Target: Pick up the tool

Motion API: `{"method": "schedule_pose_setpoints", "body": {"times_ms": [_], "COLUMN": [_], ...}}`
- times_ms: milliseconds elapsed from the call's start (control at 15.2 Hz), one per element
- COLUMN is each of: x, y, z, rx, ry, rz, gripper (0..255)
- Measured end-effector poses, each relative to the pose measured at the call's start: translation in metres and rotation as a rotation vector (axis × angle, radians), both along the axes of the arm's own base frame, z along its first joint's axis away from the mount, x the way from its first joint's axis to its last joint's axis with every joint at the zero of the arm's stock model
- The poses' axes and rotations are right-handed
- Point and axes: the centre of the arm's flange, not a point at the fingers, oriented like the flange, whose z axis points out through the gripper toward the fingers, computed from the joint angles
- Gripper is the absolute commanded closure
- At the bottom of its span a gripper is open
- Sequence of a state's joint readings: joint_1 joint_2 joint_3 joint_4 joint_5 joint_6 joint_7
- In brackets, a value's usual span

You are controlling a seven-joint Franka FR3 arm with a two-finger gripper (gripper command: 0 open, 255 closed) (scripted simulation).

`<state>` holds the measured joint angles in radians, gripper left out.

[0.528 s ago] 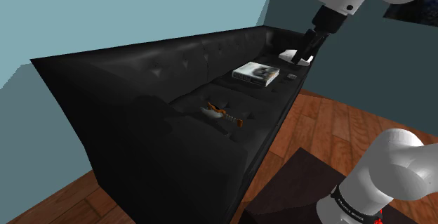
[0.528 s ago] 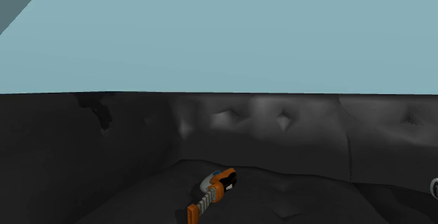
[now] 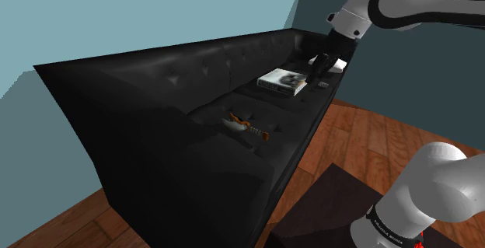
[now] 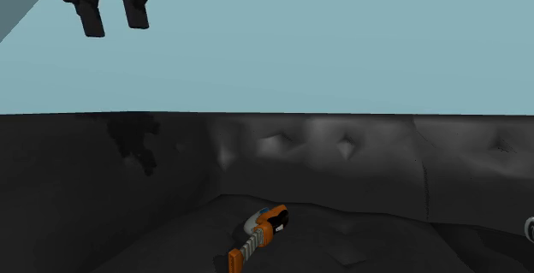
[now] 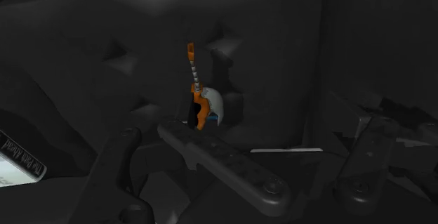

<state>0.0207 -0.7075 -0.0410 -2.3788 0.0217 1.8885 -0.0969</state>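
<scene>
One orange-handled tool (image 3: 249,127) lay on the black sofa's (image 3: 155,75) seat by the near arm, well apart from the empty end effector (image 4: 114,25), which hung high toward the sofa's near end, fingers spread, seemingly ready for a grasp.

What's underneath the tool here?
The tool lies straight on the seat of the black sofa, with the tufted backrest behind it. Nothing else shows beneath it, though the patch right under its body is covered. The gripper hangs open, well away.
</scene>
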Motion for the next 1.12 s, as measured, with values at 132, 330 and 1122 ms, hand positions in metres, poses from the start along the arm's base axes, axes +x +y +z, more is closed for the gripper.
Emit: {"method": "schedule_pose_setpoints", "body": {"times_ms": [132,330,1122], "x": [0.015,0.038,0.136], "y": [-0.006,-0.014,-0.041], "z": [-0.02,-0.051,-0.177], "rx": [-0.001,-0.002,-0.006], "ry": [0.002,0.007,0.023], "rz": [0.018,0.046,0.155], "gripper": [0,0,0]}}
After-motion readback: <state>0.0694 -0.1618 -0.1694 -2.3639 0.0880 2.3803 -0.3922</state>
